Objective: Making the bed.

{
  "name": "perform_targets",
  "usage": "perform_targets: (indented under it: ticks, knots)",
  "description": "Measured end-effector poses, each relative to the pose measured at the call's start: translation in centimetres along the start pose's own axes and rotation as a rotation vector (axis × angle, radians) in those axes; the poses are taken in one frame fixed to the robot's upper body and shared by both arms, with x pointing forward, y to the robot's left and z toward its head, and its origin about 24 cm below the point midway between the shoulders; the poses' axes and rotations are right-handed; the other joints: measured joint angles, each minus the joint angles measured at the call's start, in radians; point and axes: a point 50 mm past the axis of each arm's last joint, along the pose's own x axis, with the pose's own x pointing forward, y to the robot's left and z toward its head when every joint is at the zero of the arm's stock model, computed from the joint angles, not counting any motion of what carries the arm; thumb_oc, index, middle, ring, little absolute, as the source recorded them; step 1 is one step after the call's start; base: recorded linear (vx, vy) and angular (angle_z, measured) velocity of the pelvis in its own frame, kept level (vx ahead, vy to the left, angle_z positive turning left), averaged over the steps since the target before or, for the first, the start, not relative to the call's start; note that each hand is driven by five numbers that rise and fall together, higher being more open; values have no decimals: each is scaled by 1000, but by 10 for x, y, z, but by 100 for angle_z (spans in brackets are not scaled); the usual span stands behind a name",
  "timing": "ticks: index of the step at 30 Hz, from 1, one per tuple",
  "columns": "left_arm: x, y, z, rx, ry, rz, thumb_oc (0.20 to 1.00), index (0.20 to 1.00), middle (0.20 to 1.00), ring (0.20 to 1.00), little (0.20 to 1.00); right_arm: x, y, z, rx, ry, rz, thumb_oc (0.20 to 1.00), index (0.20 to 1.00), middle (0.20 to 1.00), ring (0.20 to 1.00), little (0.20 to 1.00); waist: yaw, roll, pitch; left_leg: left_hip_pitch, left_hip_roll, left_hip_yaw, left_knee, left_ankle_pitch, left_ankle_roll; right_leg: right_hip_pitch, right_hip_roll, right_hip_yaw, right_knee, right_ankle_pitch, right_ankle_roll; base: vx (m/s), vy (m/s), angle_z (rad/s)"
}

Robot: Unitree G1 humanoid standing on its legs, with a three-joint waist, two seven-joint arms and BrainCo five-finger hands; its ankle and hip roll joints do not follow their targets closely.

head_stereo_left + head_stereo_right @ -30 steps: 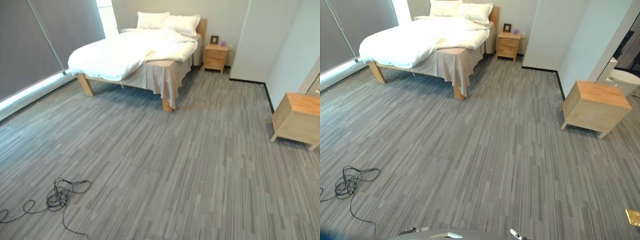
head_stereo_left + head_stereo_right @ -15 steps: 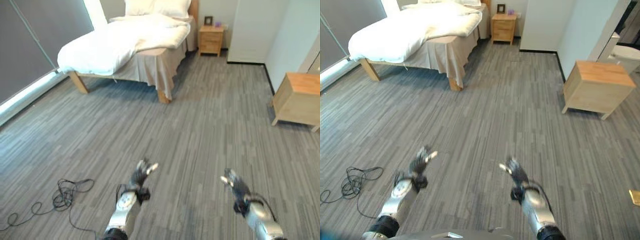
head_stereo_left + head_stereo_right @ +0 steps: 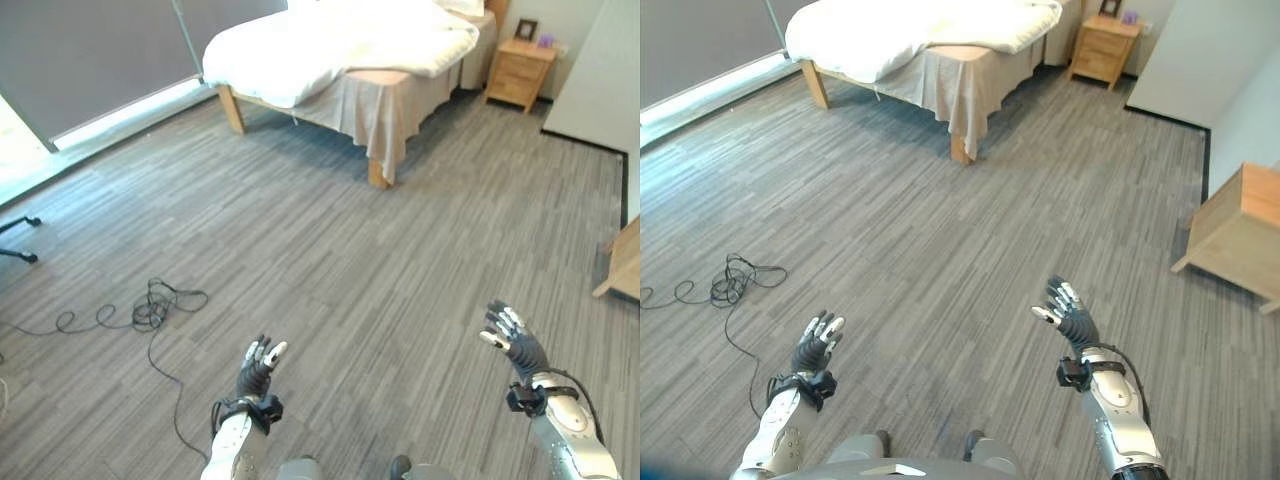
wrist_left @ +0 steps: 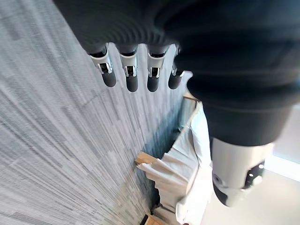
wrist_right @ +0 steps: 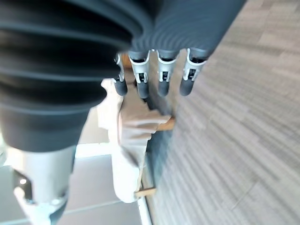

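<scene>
Approaching is the step judged in hand: the wooden-framed bed (image 3: 370, 75) with its rumpled white duvet (image 3: 330, 45) lies well apart. The left hand (image 3: 257, 368) and right hand (image 3: 512, 336) are held spread wide and empty. A closer stand beside the bed is called for next.

- A bedroom, in a home or a hotel-like room
- A wooden-framed bed (image 3: 350, 55) stands at the far side of the grey striped carpet floor (image 3: 330, 250)
- A rumpled white duvet (image 3: 320, 40) lies on the bed, a beige sheet (image 3: 395, 105) hanging at its foot
- A wooden nightstand (image 3: 517, 75) stands just beside the bed's head
- A grey roller blind (image 3: 90, 50) covers the window beside the bed
- Another low wooden cabinet (image 3: 1240, 235) stands well apart from the bed
</scene>
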Motion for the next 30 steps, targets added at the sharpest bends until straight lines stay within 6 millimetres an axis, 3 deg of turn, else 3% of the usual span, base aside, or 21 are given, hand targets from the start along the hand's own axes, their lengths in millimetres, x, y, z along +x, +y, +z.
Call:
perform_targets:
  ticks: [1, 2, 4, 5, 7, 9, 11, 16, 17, 18, 19, 20, 21, 22, 23, 25, 26, 27, 28, 29, 30]
  knots:
    - [-1, -6, 3, 2, -13, -36, 1000, 1000, 1000, 1000, 1000, 1, 14, -8, 16, 29, 48, 1000, 1000, 1000, 1000, 1000, 6, 50, 1, -1, -42, -31, -140, 24, 32, 75, 55, 12, -140, 54, 24, 275, 165, -51]
    - [-2, -6, 2, 2, -12, -35, 1000, 1000, 1000, 1000, 1000, -2, 19, -13, 27, 45, 58, 1000, 1000, 1000, 1000, 1000, 0, 66, -3, 18, -31, -28, -122, 33, 46, 101, 78, 14, -148, 43, 12, 303, 222, -82]
    - [-2, -8, 2, 8, -9, -52, 1000, 1000, 1000, 1000, 1000, -10, 29, -24, 52, 80, 80, 1000, 1000, 1000, 1000, 1000, -27, 79, -40, 70, -7, -32, -110, 32, 46, 115, 88, 26, -138, 18, 27, 149, 164, -50]
    - [-1, -11, 4, 12, -17, -66, 1000, 1000, 1000, 1000, 1000, -11, 28, -24, 43, 83, 81, 1000, 1000, 1000, 1000, 1000, -32, 101, -52, 81, 4, -53, -133, -6, 58, 98, 99, 32, -117, 14, 37, 43, 96, -32]
    - [4, -12, 18, 66, -63, -88, 1000, 1000, 1000, 1000, 1000, -9, 31, -24, 49, 89, 90, 1000, 1000, 1000, 1000, 1000, -33, 84, -42, 77, -14, -32, -134, -2, 64, 69, 76, 39, -79, 5, 55, 64, 97, -22]
    - [4, 3, 28, 143, -84, -58, 1000, 1000, 1000, 1000, 1000, -4, 40, -21, 65, 77, 120, 1000, 1000, 1000, 1000, 1000, -19, 45, -39, 92, -33, 12, -134, -2, 63, 63, 46, 30, -92, -1, 72, 107, 98, -40]
    - [0, 15, 26, 149, -78, -10, 1000, 1000, 1000, 1000, 1000, 3, 43, -13, 70, 45, 139, 1000, 1000, 1000, 1000, 1000, -17, 40, -39, 102, -40, 27, -134, -3, 63, 77, 35, 27, -116, 11, 93, 110, 92, -42]
    - [3, 11, 33, 139, -108, 2, 1000, 1000, 1000, 1000, 1000, 5, 29, -6, 98, 12, 70, 1000, 1000, 1000, 1000, 1000, -27, 67, -22, 98, -41, 27, -135, -5, 65, 80, 35, 23, -110, 14, 92, 21, 148, -8]
    - [14, 3, 48, 198, -142, -32, 1000, 1000, 1000, 1000, 1000, 17, 36, 8, 81, -39, 101, 1000, 1000, 1000, 1000, 1000, -33, 84, 45, 97, -21, 87, -126, -41, 106, -327, -39, -31, 661, -36, 202, 352, 179, -45]
    - [15, 6, 53, 228, -151, -31, 1000, 1000, 1000, 1000, 1000, 15, 41, 2, 92, -17, 111, 1000, 1000, 1000, 1000, 1000, -41, 44, 49, 100, -55, 105, -119, -67, 142, -409, -94, -19, 800, 0, 199, 520, 155, -51]
    - [15, 8, 53, 233, -153, -22, 1000, 1000, 1000, 1000, 1000, 14, 43, 0, 101, -13, 111, 1000, 1000, 1000, 1000, 1000, -45, 29, 50, 95, -75, 111, -100, -86, 143, -413, -95, -12, 757, 65, 197, 495, 82, -22]
    - [14, 9, 52, 218, -155, -1, 1000, 1000, 1000, 1000, 1000, 13, 50, 2, 140, -37, 110, 1000, 1000, 1000, 1000, 1000, -72, -16, 59, 2, -89, 196, 231, -232, 142, -482, -165, 4, 837, 76, 273, 549, -128, -51]
    - [12, 6, 44, 182, -139, 10, 1000, 1000, 1000, 1000, 1000, 10, 44, 12, 115, -82, 114, 1000, 1000, 1000, 1000, 1000, -86, 102, 62, 13, 6, 136, 264, -388, 118, -489, -94, -50, 835, 20, 277, 600, -175, -81]
    - [14, 7, 45, 176, -142, 22, 1000, 1000, 1000, 1000, 1000, 6, 46, 0, 128, -28, 109, 1000, 1000, 1000, 1000, 1000, -90, 74, 72, 39, -35, 130, 233, -374, 118, -478, -98, -8, 707, -8, 252, 1151, -357, -16]
    - [22, -6, 68, 161, -234, -14, 1000, 1000, 1000, 1000, 1000, -11, 37, -19, 128, 45, 78, 1000, 1000, 1000, 1000, 1000, -165, 83, 68, 14, -35, 71, 178, -335, 101, -473, -53, 54, 371, -64, 234, 985, -333, 16]
    - [36, -27, 83, 158, -275, -68, 1000, 1000, 1000, 1000, 1000, -17, 38, -28, 142, 91, 71, 1000, 1000, 1000, 1000, 1000, -193, 46, 66, 23, -25, 45, 134, -320, 61, -445, -49, 47, 49, -13, 217, 701, -253, 54]
    - [39, -35, 82, 170, -268, -101, 1000, 1000, 1000, 1000, 1000, -17, 40, -30, 141, 102, 79, 1000, 1000, 1000, 1000, 1000, -191, 44, 66, 50, -12, 34, 120, -318, 59, -416, -39, 22, -28, 6, 199, 577, -237, 41]
    - [36, -41, 71, 181, -234, -140, 1000, 1000, 1000, 1000, 1000, -16, 41, -29, 141, 98, 86, 1000, 1000, 1000, 1000, 1000, -195, 49, 63, 111, 12, 24, 66, -315, 28, -357, -23, 2, -73, 50, 178, 750, -320, 48]
    - [26, -46, 46, 180, -159, -177, 1000, 1000, 1000, 1000, 1000, -15, 40, -31, 140, 105, 81, 1000, 1000, 1000, 1000, 1000, -186, 48, 54, 205, 64, 11, 84, -312, -32, -305, 5, -47, 87, 84, 113, 869, -617, 64]
    - [9, -48, 13, 183, -53, -224, 1000, 1000, 1000, 1000, 1000, -1, 44, -22, 121, 79, 123, 1000, 1000, 1000, 1000, 1000, -171, 37, 33, 72, 110, -32, 450, -212, -82, -285, 0, -64, 198, 13, 22, 994, -759, 81]
    - [10, -56, 13, 162, -48, -251, 1000, 1000, 1000, 1000, 1000, 6, 38, -14, 154, 49, 104, 1000, 1000, 1000, 1000, 1000, -157, 30, 42, -121, 136, -39, 739, -21, -90, -275, 3, -94, 221, -37, -53, 812, -675, 70]
